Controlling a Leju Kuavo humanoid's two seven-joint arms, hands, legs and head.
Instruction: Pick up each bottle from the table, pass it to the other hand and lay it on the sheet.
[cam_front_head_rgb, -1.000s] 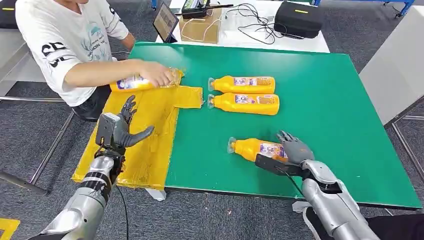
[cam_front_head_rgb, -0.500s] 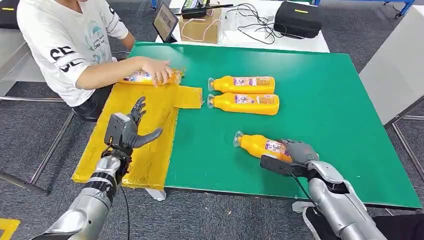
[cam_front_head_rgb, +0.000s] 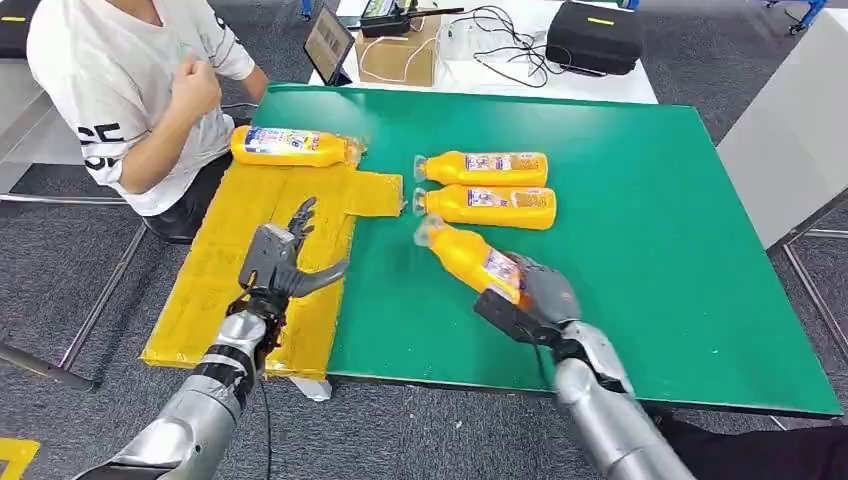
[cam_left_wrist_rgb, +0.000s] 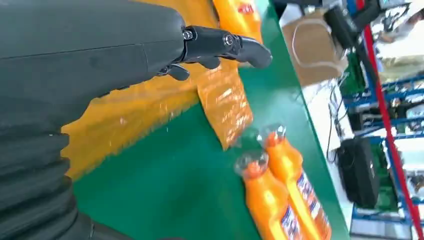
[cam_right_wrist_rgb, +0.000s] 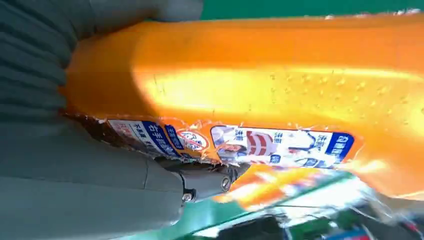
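My right hand (cam_front_head_rgb: 535, 300) grips an orange bottle (cam_front_head_rgb: 466, 258) by its base and holds it above the green table (cam_front_head_rgb: 650, 200), its clear cap tilted up toward the far left. The same bottle (cam_right_wrist_rgb: 250, 90) lies across my right hand (cam_right_wrist_rgb: 75, 165) in the right wrist view. My left hand (cam_front_head_rgb: 283, 262) is open over the yellow sheet (cam_front_head_rgb: 215, 285), fingers spread. Another orange bottle (cam_front_head_rgb: 290, 146) lies on the sheet's far end. Two more bottles (cam_front_head_rgb: 482, 168) (cam_front_head_rgb: 488, 206) lie side by side on the table; the left wrist view shows them (cam_left_wrist_rgb: 280, 195) beyond my left hand (cam_left_wrist_rgb: 100, 55).
A person in a white shirt (cam_front_head_rgb: 120, 80) sits at the far left with a raised fist. Behind the table are a cardboard box (cam_front_head_rgb: 400, 55), a tablet (cam_front_head_rgb: 328, 42), cables and a black case (cam_front_head_rgb: 595, 38). A grey-white panel (cam_front_head_rgb: 790, 140) stands at the right.
My right hand has lifted the orange bottle off the table and carried it leftward. My left hand has moved forward and right. The person released the bottle on the sheet and pulled the hand back.
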